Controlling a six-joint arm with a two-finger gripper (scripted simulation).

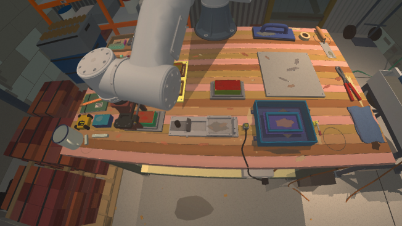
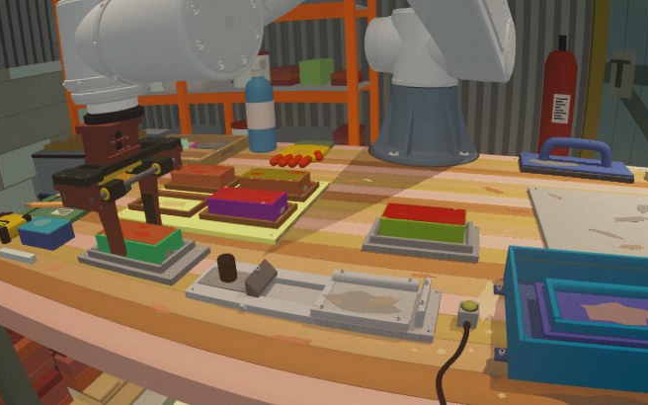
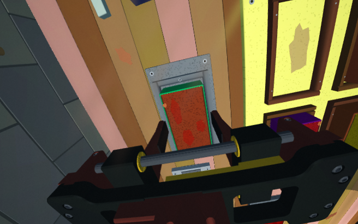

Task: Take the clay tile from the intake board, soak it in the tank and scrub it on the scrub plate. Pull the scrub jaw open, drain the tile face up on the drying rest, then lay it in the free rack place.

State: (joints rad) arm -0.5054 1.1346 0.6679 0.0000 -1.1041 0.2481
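Observation:
My gripper (image 2: 128, 241) (image 3: 189, 128) (image 1: 135, 119) is at the table's front left, lowered over the clay tile (image 2: 138, 240) (image 3: 187, 118) (image 1: 147, 118). The tile is green-sided with a mottled red-orange top and lies flat on the grey intake board (image 2: 145, 259) (image 3: 182, 83). My fingers stand one on each long side of the tile. To the right lies the scrub plate (image 2: 316, 297) (image 1: 204, 126) with its jaw and black knob (image 2: 226, 267). The blue tank (image 2: 598, 317) (image 1: 284, 123) stands at the front right. The yellow rack (image 2: 226, 201) has one empty frame (image 3: 297, 47). The gripper is open and holds nothing.
A large grey slab (image 1: 289, 73) lies at the back right. A second tile with a red top and green sides rests on a grey base (image 2: 423, 226) mid-table. A yellow button with a cable (image 2: 468, 309) sits between scrub plate and tank. A blue block (image 2: 46, 232) and tape measure (image 2: 2, 224) lie left.

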